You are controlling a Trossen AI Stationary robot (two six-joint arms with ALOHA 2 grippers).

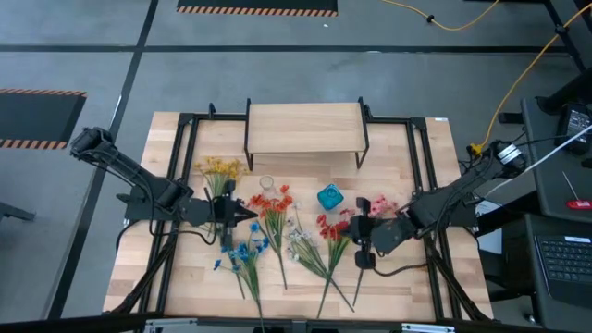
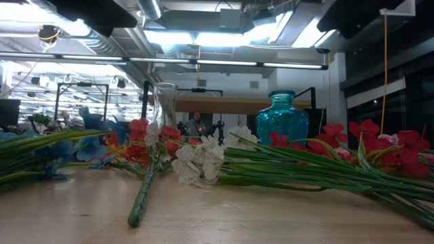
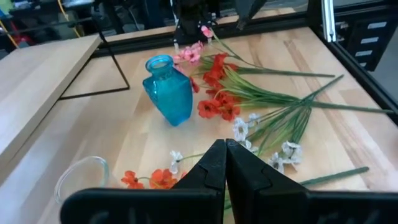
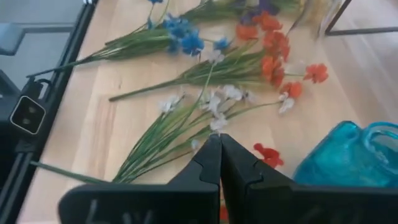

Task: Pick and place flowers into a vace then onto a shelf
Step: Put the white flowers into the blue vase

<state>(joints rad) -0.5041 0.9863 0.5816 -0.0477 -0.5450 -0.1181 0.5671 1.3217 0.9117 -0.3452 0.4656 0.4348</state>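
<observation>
Clear vase hard to make out behind flowers — wooden bench, shelf beyond, both jaws pressed closed on nothing.

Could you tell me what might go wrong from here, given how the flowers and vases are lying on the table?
1. The flower stems overlap in a fan, so lifting one spray may drag its neighbours.
2. The blue vase stands right among the red blossoms, and the right gripper, fingers closed, is just beside it; a sideways sweep might tip it.
3. The clear vase is hard to see near the left gripper and could get bumped.
</observation>
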